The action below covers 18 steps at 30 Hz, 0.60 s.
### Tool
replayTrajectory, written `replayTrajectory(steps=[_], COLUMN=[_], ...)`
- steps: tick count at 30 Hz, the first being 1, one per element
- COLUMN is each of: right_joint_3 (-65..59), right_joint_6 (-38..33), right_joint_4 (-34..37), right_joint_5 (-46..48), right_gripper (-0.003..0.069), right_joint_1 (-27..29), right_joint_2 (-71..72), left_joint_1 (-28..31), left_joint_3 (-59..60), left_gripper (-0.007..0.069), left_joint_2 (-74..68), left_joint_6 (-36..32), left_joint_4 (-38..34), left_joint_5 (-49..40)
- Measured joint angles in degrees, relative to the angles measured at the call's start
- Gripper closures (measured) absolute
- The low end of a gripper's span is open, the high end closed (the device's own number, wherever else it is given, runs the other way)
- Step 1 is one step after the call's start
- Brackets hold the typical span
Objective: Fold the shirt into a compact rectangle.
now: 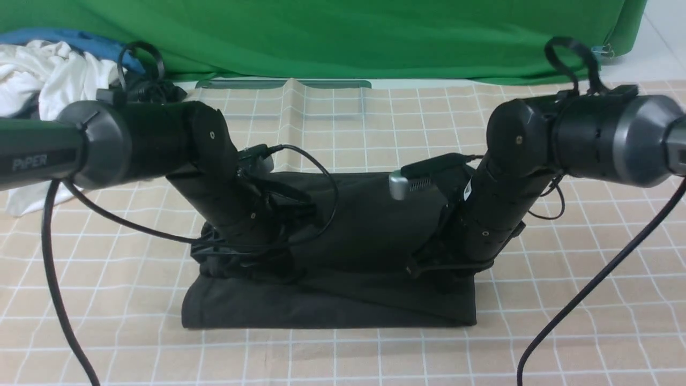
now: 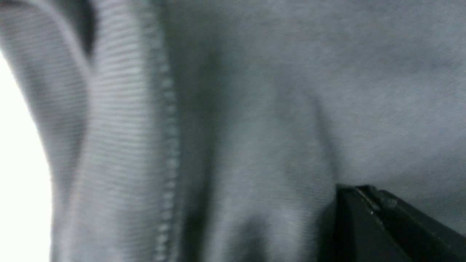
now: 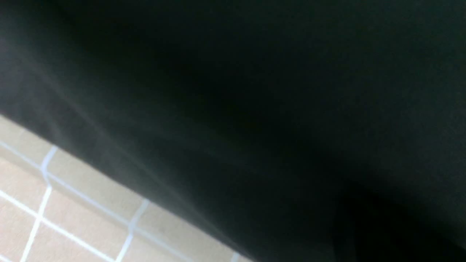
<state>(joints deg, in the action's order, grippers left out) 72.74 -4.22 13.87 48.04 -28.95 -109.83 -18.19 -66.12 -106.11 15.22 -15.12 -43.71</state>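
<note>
The black shirt [image 1: 364, 225] lies folded into a broad band on the checked tablecloth [image 1: 343, 354]. Both arms reach down onto it. My left gripper [image 1: 244, 265] is sunk in bunched fabric at the shirt's left end, shut on the cloth. My right gripper [image 1: 439, 271] pinches the right end. In the left wrist view the shirt's ribbed collar [image 2: 109, 127] fills the picture beside one dark finger [image 2: 382, 225]. The right wrist view shows only black shirt fabric [image 3: 273, 91] over the tablecloth [image 3: 54, 203]; its fingers are lost in the dark.
A white garment [image 1: 37, 80] and a blue cloth [image 1: 80, 43] are heaped at the back left. A green backdrop [image 1: 343, 32] closes the far side. Black cables [image 1: 53, 300] hang from the left arm and the right arm [image 1: 589, 289] down over the tablecloth.
</note>
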Motion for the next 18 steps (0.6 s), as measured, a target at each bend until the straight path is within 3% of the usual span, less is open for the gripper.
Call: replayTrajectory(steps=[8, 18], right_joint_3=[0.0, 0.0], right_joint_6=[0.13, 0.48], right_joint_4=[0.11, 0.11], right_joint_5=[-0.23, -0.13], right_gripper=[0.0623, 0.0618], right_joint_1=[0.0, 0.0], right_joint_2=[-0.52, -0.52], left_joint_1=[0.0, 0.0], left_joint_3=[-0.32, -0.32], left_gripper=[0.0611, 0.0611], left_joint_2=[1.07, 1.78], left_joint_6=[2.05, 3.53], left_joint_4=[13.64, 18.32], left_joint_5=[-4.17, -9.73])
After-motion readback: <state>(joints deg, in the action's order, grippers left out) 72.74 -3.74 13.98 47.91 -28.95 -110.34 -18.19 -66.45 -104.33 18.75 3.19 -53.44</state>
